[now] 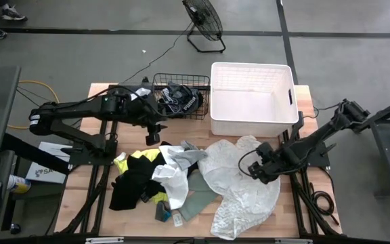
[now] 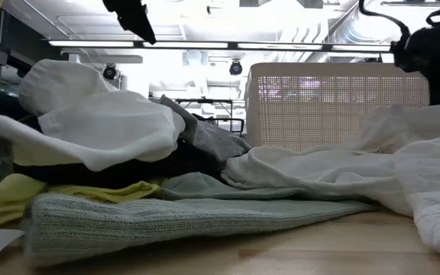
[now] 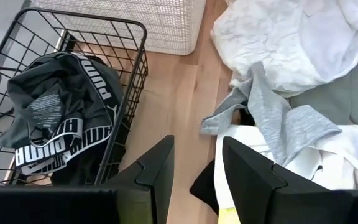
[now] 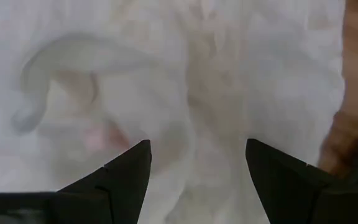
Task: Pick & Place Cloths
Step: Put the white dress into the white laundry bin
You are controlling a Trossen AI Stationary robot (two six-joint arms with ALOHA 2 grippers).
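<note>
A heap of cloths lies on the wooden table: black [image 1: 131, 184], neon yellow [image 1: 141, 157], white [image 1: 171, 175], grey [image 3: 278, 115] and grey-green knit [image 2: 189, 214]. The large sheer white cloth [image 1: 239, 186] is spread out to the right of the heap. A black garment with white lettering [image 3: 55, 118] lies inside the black wire basket [image 1: 180, 81]. My left gripper [image 1: 153, 133] [image 3: 197, 171] is partly open. It hovers over bare wood between the basket and the heap. My right gripper [image 1: 251, 167] [image 4: 197, 162] is partly open, above the sheer white cloth and clear of it in the low view [image 2: 422, 38].
The white plastic tub [image 1: 252, 102] stands at the table's far edge, right of the wire basket. Bare wood shows between the basket and the heap [image 3: 166, 106]. A small tag or card [image 1: 178, 219] lies near the near edge. A floor fan [image 1: 204, 20] stands beyond the table.
</note>
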